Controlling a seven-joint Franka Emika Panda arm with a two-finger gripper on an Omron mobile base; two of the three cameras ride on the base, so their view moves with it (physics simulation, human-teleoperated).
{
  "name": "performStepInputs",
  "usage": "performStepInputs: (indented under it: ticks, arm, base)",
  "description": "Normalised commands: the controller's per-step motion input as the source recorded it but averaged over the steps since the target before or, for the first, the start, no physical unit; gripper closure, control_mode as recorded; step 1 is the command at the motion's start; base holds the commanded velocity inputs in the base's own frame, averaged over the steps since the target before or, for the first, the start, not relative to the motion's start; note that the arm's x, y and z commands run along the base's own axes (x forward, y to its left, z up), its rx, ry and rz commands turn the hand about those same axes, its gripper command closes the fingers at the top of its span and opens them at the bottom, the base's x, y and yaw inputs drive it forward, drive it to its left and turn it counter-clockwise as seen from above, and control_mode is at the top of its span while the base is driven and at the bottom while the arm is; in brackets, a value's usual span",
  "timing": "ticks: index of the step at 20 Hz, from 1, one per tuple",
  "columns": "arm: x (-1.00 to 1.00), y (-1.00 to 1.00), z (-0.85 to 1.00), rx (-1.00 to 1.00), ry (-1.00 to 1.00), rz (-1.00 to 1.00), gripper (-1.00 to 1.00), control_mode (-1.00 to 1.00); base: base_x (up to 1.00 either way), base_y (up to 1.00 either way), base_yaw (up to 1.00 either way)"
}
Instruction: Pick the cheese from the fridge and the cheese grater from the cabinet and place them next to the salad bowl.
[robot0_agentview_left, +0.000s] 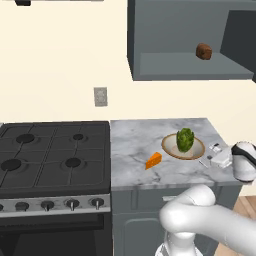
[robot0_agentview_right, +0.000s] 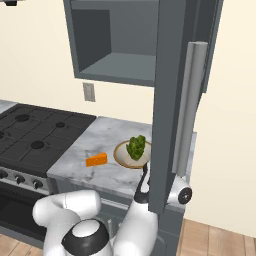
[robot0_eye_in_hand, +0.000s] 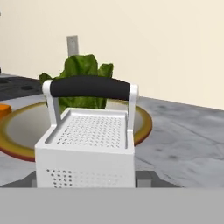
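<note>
The cheese grater (robot0_eye_in_hand: 87, 148), a silver-white box with a dark handle, fills the near hand view between my gripper (robot0_eye_in_hand: 89, 179) fingertips, which press its two sides. On the counter's right it shows as a small white shape (robot0_agentview_left: 215, 149) beside the salad bowl (robot0_agentview_left: 167, 149), with my gripper (robot0_agentview_left: 211, 156) shut on it. The tan bowl (robot0_eye_in_hand: 144, 124) with its green salad (robot0_eye_in_hand: 83, 70) lies just behind the grater. The orange cheese (robot0_agentview_left: 153, 161) wedge rests on the marble left of the bowl (robot0_agentview_right: 120, 155), also seen as cheese (robot0_agentview_right: 96, 159). The cabinet (robot0_agentview_left: 165, 30) stands open above. The fridge is out of view.
A small brown lump (robot0_agentview_left: 203, 51) sits on the cabinet shelf. The open cabinet door (robot0_agentview_right: 172, 100) hangs in front of the counter's right end. A black stove (robot0_agentview_left: 50, 155) adjoins the marble counter (robot0_agentview_left: 130, 145) on the left. A wall outlet (robot0_agentview_left: 100, 96) is behind.
</note>
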Motion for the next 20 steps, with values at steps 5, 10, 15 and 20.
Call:
performStepInputs:
  ticks: [5,10,15,20]
  arm:
    - [0.03,0.00,-0.25,-0.01,0.06,0.00,1.00,-1.00]
    - [0.00,0.00,-0.05,0.00,0.00,0.00,1.00,-1.00]
    - [0.00,0.00,-0.08,0.00,-0.02,0.00,-1.00,-1.00]
    - [0.00,0.00,-0.02,0.00,-0.02,0.00,-1.00,-1.00]
  base:
    - [0.00,0.00,0.00]
    - [0.00,0.00,0.00]
    - [0.00,0.00,0.00]
    - [0.00,0.00,0.00]
